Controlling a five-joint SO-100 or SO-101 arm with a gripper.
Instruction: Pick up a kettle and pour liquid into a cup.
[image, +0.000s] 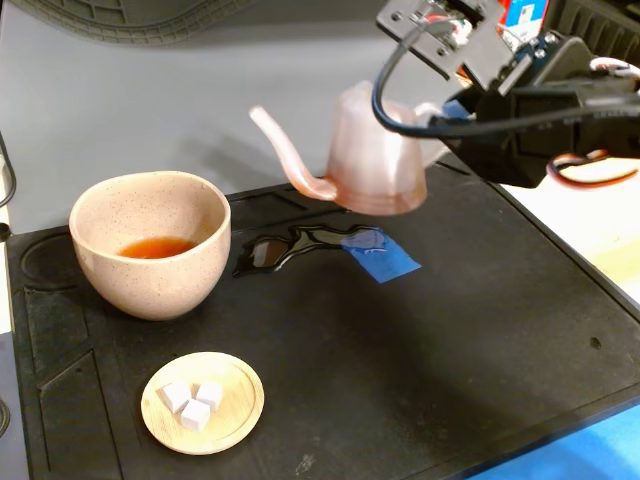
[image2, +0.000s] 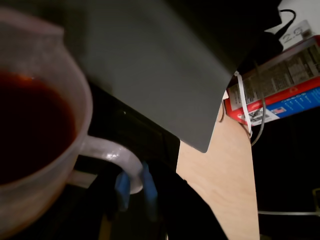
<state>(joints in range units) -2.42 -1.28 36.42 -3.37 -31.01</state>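
- My gripper (image2: 134, 186) is pinching the loop handle of the kettle (image: 378, 155), blue-padded fingers closed on it in the wrist view, and I'm holding the pot in the air at about one o'clock in the fixed view.
- The kettle is hanging clear above the black mat (image: 480, 330), spout (image: 285, 150) pointing toward nine o'clock, tip up and well apart from the cup (image: 150, 243).
- The cup is sitting at nine o'clock on the mat, with a shallow pool of reddish-brown liquid (image: 156, 247) in the bottom.
- The wrist view is showing plenty of dark liquid in the kettle, so I'm judging there's more to pour.
- I'm seeing a puddle (image: 290, 247) spreading on the mat between cup and kettle, touching a patch of blue tape (image: 380, 254) near the centre.
- First risk: the spout tip is short of the rim, so tilting now would be dumping tea on the mat and growing that spill.
- Second risk: I'm gripping only a thin, slick handle, so the full pot could be swinging or slipping if I rotate fast.
- Third risk: the wet mat could be letting the cup slide if the spout knocks it.
- The wooden saucer (image: 203, 402) with white cubes (image: 193, 399) is sitting at seven o'clock, close enough to catch splashes.
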